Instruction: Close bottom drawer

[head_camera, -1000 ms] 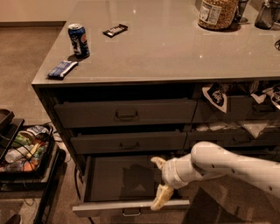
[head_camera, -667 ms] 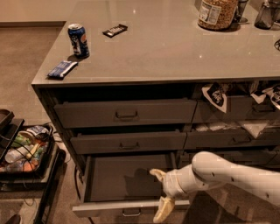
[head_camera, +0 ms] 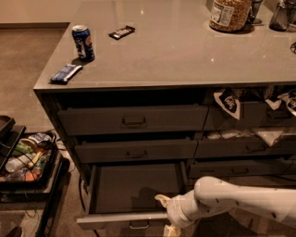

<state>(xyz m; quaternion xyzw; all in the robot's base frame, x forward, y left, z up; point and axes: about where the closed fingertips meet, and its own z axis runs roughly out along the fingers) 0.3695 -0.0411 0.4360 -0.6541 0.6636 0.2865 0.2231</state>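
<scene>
The bottom drawer (head_camera: 134,187) is pulled out wide, showing a flat, dark, bare inside. Its slim front panel (head_camera: 111,220) runs along the lower edge of the camera view, with a small metal handle (head_camera: 138,225) at its middle. My gripper (head_camera: 167,215) is at the right end of that front panel. It is open, with one cream fingertip (head_camera: 162,200) just inside the drawer and the other in front of the panel at the frame's bottom edge. My white arm (head_camera: 240,199) comes in from the right.
The top drawer (head_camera: 133,120) and middle drawer (head_camera: 136,151) above are nearly shut. A blue can (head_camera: 83,42), two snack bars and a jar (head_camera: 229,14) stand on the counter. A black cart (head_camera: 27,162) with snacks is on the left. Drawers with bags are on the right.
My gripper has moved down and toward the drawer's front panel, from over the drawer's inside to straddling the front edge. The drawer is still open about as far.
</scene>
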